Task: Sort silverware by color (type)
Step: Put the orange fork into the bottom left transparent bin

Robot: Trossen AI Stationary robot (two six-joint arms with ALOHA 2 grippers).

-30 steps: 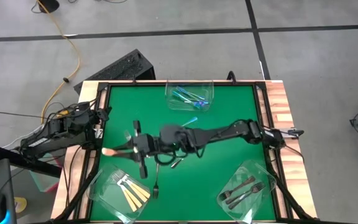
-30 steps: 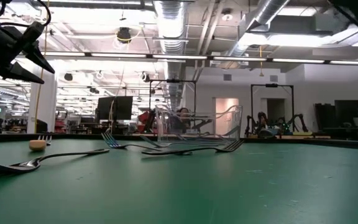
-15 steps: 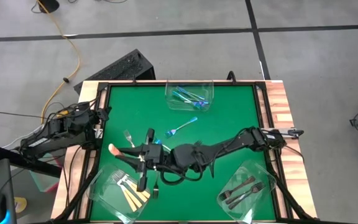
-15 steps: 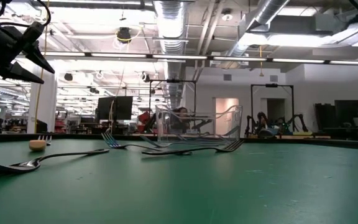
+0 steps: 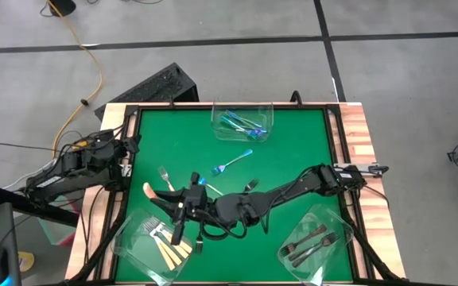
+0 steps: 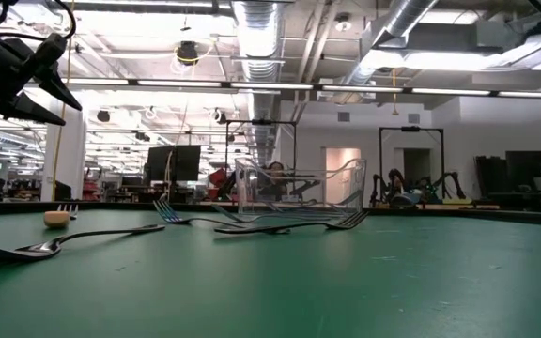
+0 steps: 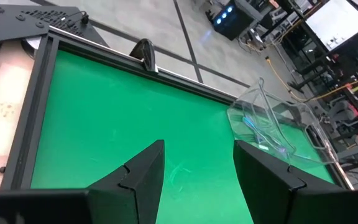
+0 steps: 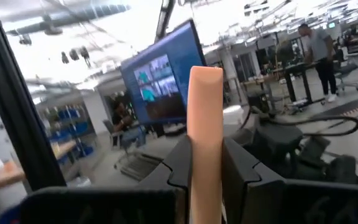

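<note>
Green matting covers the table (image 5: 293, 151), framed by a wooden border. At the far left edge the left gripper (image 7: 197, 171) is parked over the table's rim, its dark fingers (image 7: 138, 177) seen spread apart with nothing between them in the left wrist view. Near the front-left corner a clear tub (image 5: 153, 246) holds several tan-handled forks (image 5: 169, 246). Just above that tub the right gripper (image 5: 173, 208) is stretched across the table from the right side; a tan-handled fork (image 8: 205, 143) is pinched between its fingers (image 8: 238, 171), handle sticking out past the fingertips, confirmed in the right wrist view. A loose fork (image 5: 164, 172) lies on the mat just behind the gripper, and a dark fork (image 5: 199, 238) is partly hidden under the arm, possibly all metal though this is hard to tell. Toward the middle a blue-handled fork (image 5: 233, 161) lies alone on the mat, with another small dark fork (image 5: 250, 185) close to the arm. At the back centre a second clear tub (image 5: 242, 121) holds blue-handled forks (image 5: 237, 123). At the front-right corner a third clear tub (image 5: 316, 242) holds dark grey forks (image 5: 308, 242). In the low view, forks (image 6: 26, 246) are seen lying flat on the mat in front of the back tub.
</note>
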